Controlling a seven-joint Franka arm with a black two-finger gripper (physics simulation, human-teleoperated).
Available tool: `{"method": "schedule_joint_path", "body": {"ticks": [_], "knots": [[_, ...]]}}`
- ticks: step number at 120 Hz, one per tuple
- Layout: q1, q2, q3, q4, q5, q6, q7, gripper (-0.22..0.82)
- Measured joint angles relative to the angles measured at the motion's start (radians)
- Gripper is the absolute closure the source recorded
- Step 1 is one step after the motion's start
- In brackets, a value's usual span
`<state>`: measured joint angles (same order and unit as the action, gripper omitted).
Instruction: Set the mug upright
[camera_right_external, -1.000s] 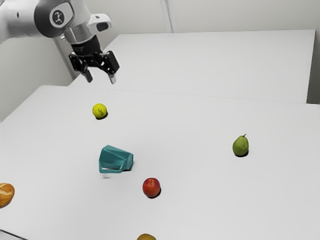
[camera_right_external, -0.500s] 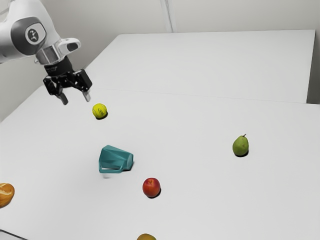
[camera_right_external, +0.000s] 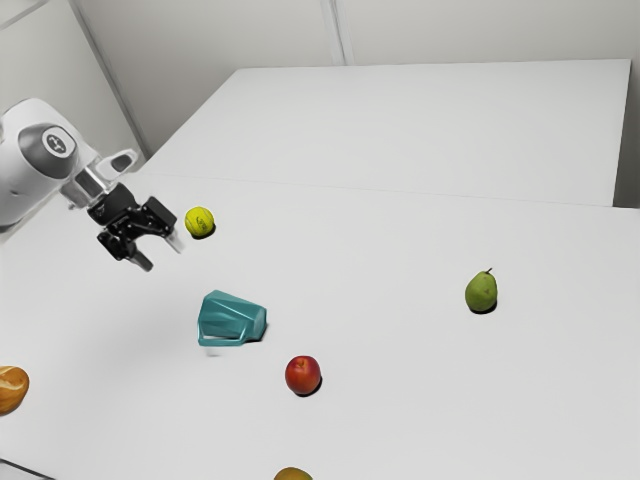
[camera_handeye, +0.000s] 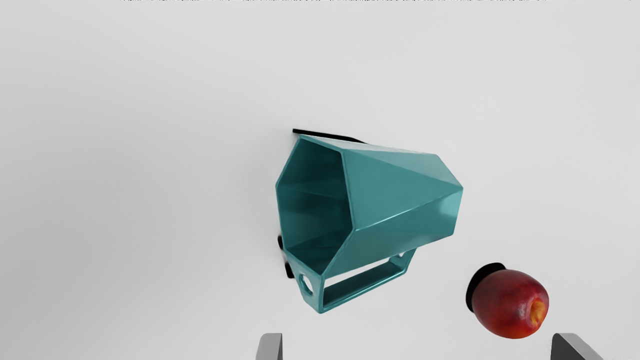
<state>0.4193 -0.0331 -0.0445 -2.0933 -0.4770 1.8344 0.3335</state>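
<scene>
white tabletop (camera_right_external: 400, 240) beneath, your teal faceted mug (camera_right_external: 232, 318) lies on its side; your black two-finger gripper (camera_right_external: 162, 255) gapes empty toward the mug's ten o'clock in the exterior view; an off-centre pinch could let its taper slip

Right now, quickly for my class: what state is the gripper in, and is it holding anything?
Gripper: open, holding nothing, clear of the mug.

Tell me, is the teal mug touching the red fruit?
Apart. The wrist view shows it plainly: a bare strip of white table lies between the teal mug and the red fruit.
</scene>
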Motion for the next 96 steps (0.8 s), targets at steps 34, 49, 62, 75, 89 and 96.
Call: {"method": "schedule_joint_path", "body": {"ticks": [34, 49, 62, 75, 89, 96], "knots": [[0.046, 0.062, 0.002, -0.065, -0.145, 0.044, 0.185, 0.02], [0.043, 0.1, 0.002, -0.082, -0.206, 0.05, 0.257, 0.02], [0.02, 0.139, 0.002, -0.084, -0.258, 0.051, 0.315, 0.02], [0.019, 0.168, 0.002, -0.085, -0.313, 0.049, 0.374, 0.02], [0.02, 0.192, 0.002, -0.09, -0.362, 0.045, 0.431, 0.02], [0.02, 0.201, 0.002, -0.095, -0.384, 0.043, 0.458, 0.02]]}}
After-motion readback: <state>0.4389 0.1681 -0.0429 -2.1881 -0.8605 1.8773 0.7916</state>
